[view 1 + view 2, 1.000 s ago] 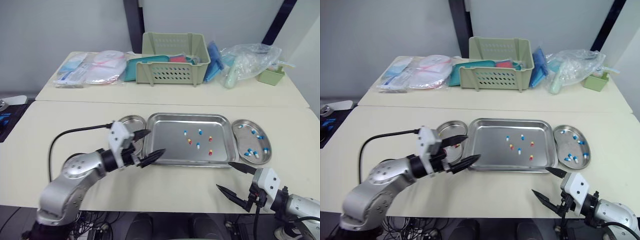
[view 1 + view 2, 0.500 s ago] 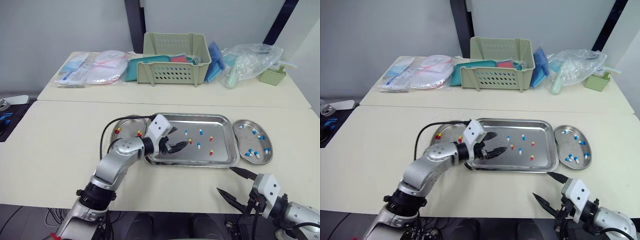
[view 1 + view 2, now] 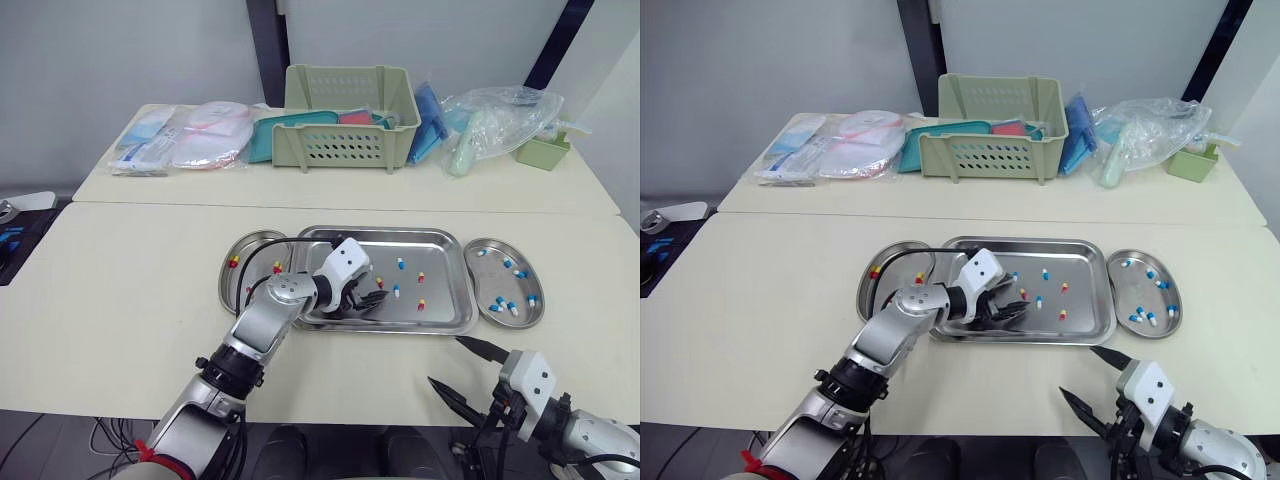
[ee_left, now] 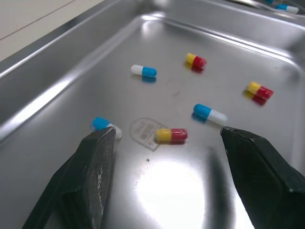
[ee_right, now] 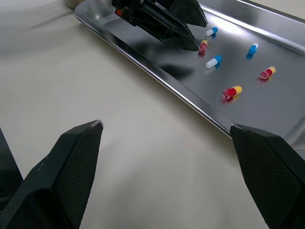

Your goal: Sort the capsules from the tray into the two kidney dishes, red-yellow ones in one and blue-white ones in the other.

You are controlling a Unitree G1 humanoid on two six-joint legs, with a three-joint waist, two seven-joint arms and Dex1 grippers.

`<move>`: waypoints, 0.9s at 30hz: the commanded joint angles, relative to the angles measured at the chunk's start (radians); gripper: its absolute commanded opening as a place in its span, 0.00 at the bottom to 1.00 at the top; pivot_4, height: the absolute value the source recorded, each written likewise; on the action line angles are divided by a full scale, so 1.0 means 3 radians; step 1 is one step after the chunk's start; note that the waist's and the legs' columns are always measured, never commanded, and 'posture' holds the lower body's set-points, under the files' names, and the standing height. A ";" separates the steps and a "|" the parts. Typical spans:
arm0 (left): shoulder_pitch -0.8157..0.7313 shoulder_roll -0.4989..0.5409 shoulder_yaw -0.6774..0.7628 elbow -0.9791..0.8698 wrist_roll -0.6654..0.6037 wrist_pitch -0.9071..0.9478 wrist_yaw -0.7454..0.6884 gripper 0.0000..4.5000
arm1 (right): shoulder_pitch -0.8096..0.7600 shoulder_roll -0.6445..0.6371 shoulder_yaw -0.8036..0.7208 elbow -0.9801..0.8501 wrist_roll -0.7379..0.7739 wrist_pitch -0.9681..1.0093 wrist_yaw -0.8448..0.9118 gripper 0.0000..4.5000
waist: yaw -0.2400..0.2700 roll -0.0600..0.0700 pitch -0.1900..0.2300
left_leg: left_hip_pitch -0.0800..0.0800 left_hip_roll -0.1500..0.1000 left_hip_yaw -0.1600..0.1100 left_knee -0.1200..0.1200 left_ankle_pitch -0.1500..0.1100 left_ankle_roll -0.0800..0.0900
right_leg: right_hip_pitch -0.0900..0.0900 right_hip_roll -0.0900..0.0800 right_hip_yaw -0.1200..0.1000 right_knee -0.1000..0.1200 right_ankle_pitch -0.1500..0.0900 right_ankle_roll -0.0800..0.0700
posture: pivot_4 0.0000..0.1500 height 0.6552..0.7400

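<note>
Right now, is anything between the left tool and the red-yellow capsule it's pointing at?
Nothing visible. The left tool is open, and the red-yellow capsule lies on the bare floor of the tray, right in line with its gap. A blue-white capsule sits beside one finger, off to the side.

The rectangular stainless-steel tray (image 3: pixel 445 262) is shiny metal, mirror-ish with faint marks, same for the left steel kidney dish (image 3: pixel 240 295) and right steel kidney dish (image 3: pixel 492 282) beside it. Red-yellow capsules (image 4: pixel 171 135) and blue-white capsules (image 4: pixel 210 113) in it look like glossy smooth plastic, I think. Left gripper (image 4: pixel 167 132) has matt black grainy fingers (image 4: pixel 93 176). Cream table (image 3: pixel 120 290) under the tray: matt, smooth.
</note>
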 commanded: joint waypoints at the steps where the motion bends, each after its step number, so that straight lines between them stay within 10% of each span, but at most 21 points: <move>1: -0.0092 -0.0064 -0.0056 0.0025 0.0060 -0.0073 -0.0075 0.80 | 0.0003 -0.0017 -0.0009 -0.0161 0.0004 0.0023 -0.0042 1.00 | 0.0000 0.0000 0.0000 | 0.0000 0.0000 0.0000 0.0000 0.0000 0.0000 | 0.0000 0.0000 0.0000 0.0000 0.0000 0.0000 | 1.00 1.00; 21: -0.0219 -0.0239 -0.0071 0.0385 0.0297 -0.0146 -0.0187 0.80 | 0.0009 -0.0023 0.0058 -0.0342 -0.0005 0.0204 -0.0163 1.00 | 0.0001 0.0000 0.0000 | 0.0000 0.0000 0.0000 0.0000 0.0000 0.0000 | 0.0000 0.0000 0.0000 0.0000 0.0000 0.0000 | 1.00 1.00; 27: -0.0207 -0.0227 -0.0053 0.0384 0.0304 -0.0126 -0.0216 0.46 | -0.0034 -0.0022 0.0061 -0.0339 0.0002 0.0233 -0.0184 1.00 | 0.0000 0.0000 0.0000 | 0.0000 0.0000 0.0000 0.0001 0.0000 0.0000 | 0.0000 0.0000 0.0000 0.0000 0.0000 0.0000 | 1.00 1.00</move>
